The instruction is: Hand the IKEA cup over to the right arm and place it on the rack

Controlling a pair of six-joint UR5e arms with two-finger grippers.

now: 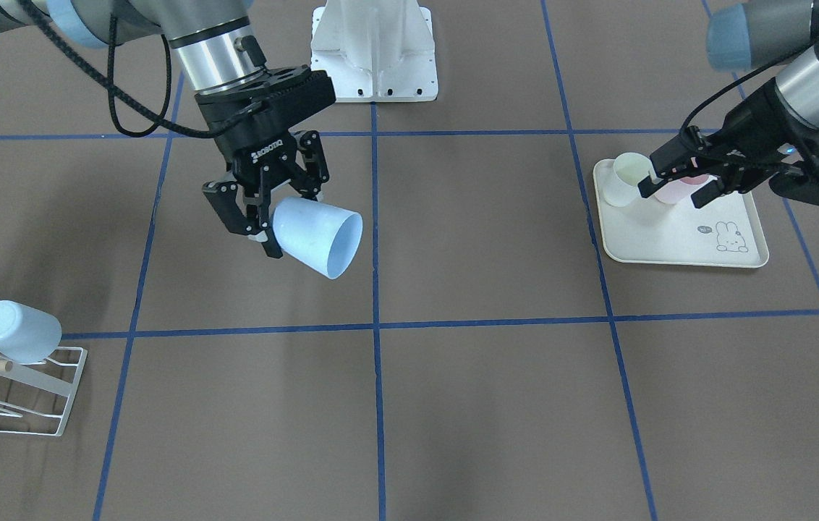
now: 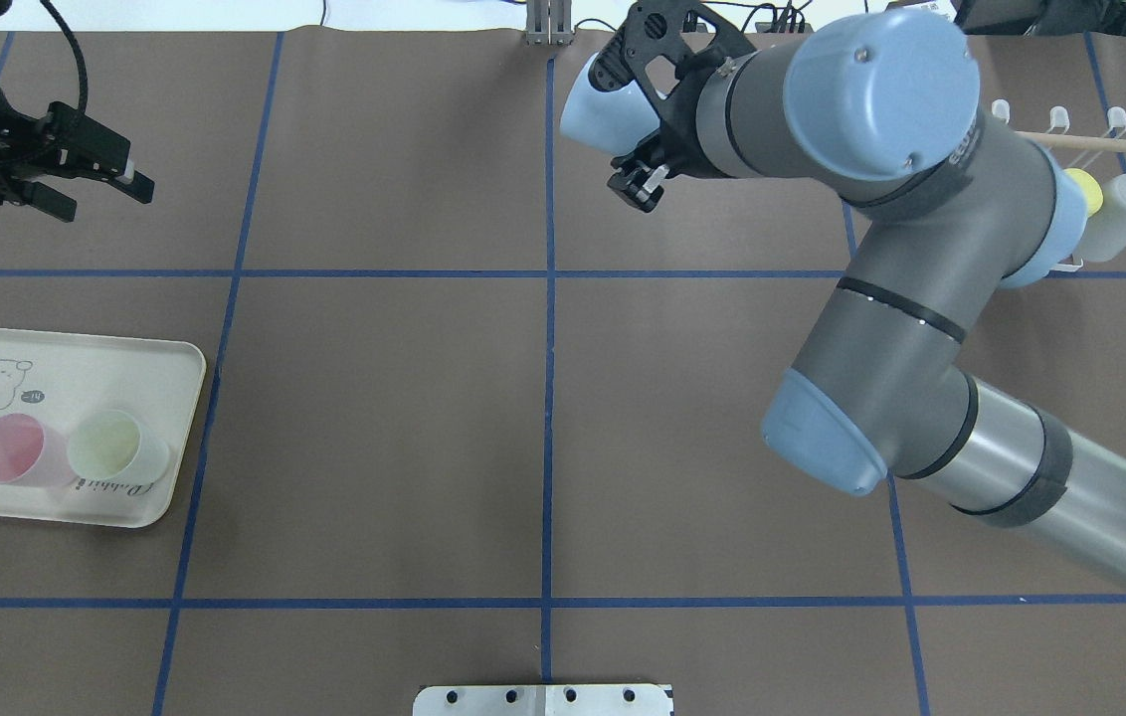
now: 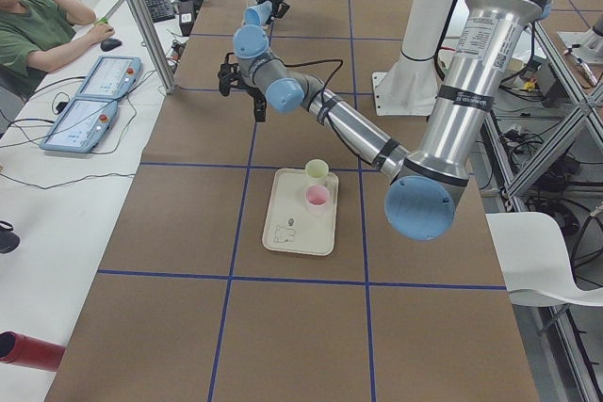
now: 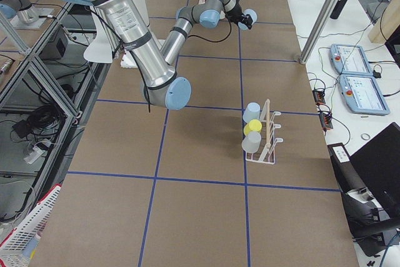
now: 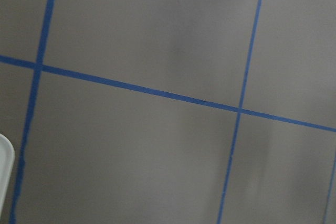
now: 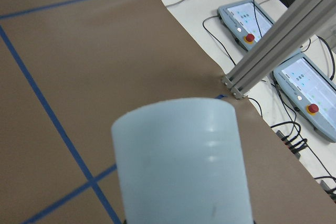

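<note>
Jaws of the right gripper (image 1: pixel 276 217) pinch the pale blue cup (image 1: pixel 323 242) by its base, held sideways above the table (image 1: pixel 453 398) (mouth away from the robot), well apart from the rack (image 1: pixel 55 394); the left gripper (image 1: pixel 676 189) hangs spread, apart from the cream tray (image 1: pixel 670 250).

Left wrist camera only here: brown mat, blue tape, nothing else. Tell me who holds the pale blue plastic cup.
Observer: The right gripper holds the pale blue plastic cup by its base, in the air, mouth turned sideways.
Operator: Now report my own arm's state.
Observer: The left gripper is open and empty.
Operator: Give me the rack.
Observer: The white wire rack carries three cups: blue, yellow and grey-white.
</note>
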